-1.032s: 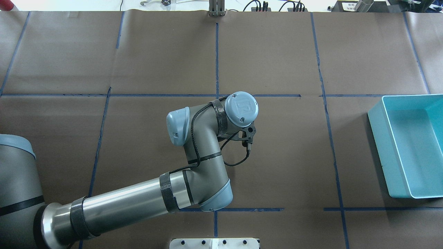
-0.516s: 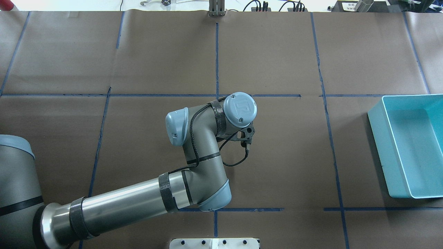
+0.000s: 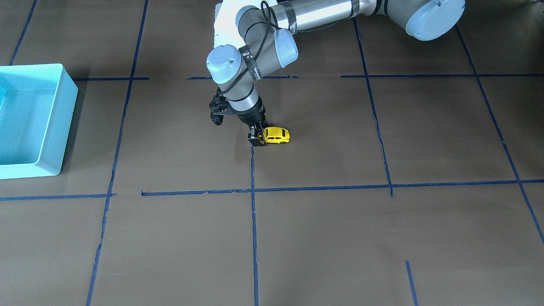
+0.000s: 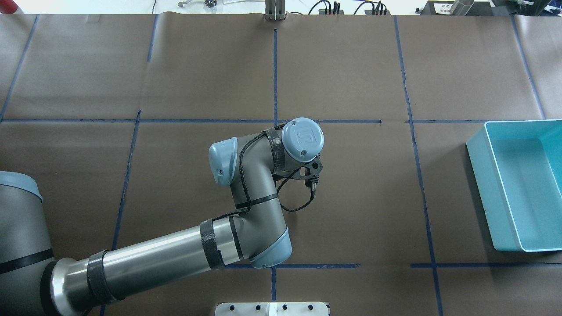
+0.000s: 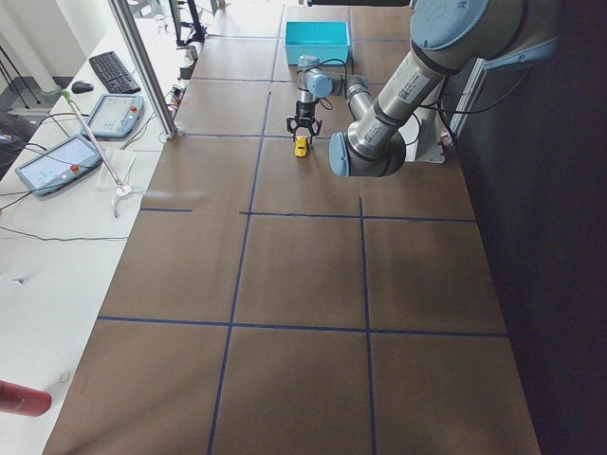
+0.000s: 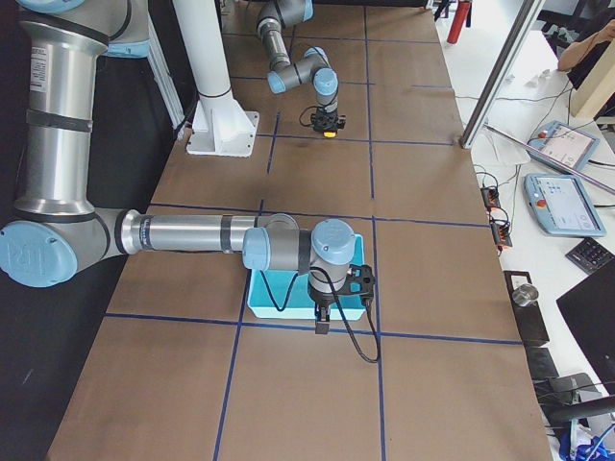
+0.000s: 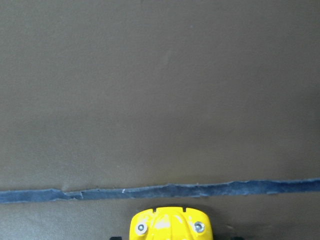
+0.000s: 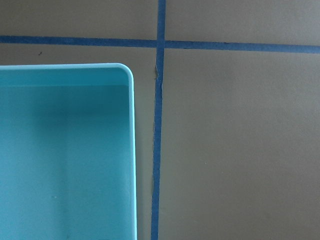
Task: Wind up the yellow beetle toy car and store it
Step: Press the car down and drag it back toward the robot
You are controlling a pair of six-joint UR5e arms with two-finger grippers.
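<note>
Yellow beetle toy car [image 3: 277, 135], tiny, bright and dark-windowed, stands wheels-down on the brown paper-covered table [image 3: 382, 233], well apart from the turquoise plastic bin [image 3: 25, 170] where my right gripper [image 6: 322, 322] hangs, its state impossible to tell, while my left gripper [image 3: 257, 139] is still closing around the car's end, so I judge winding is in hand and calls next for a backward drag with the wheels pressed down.
</note>
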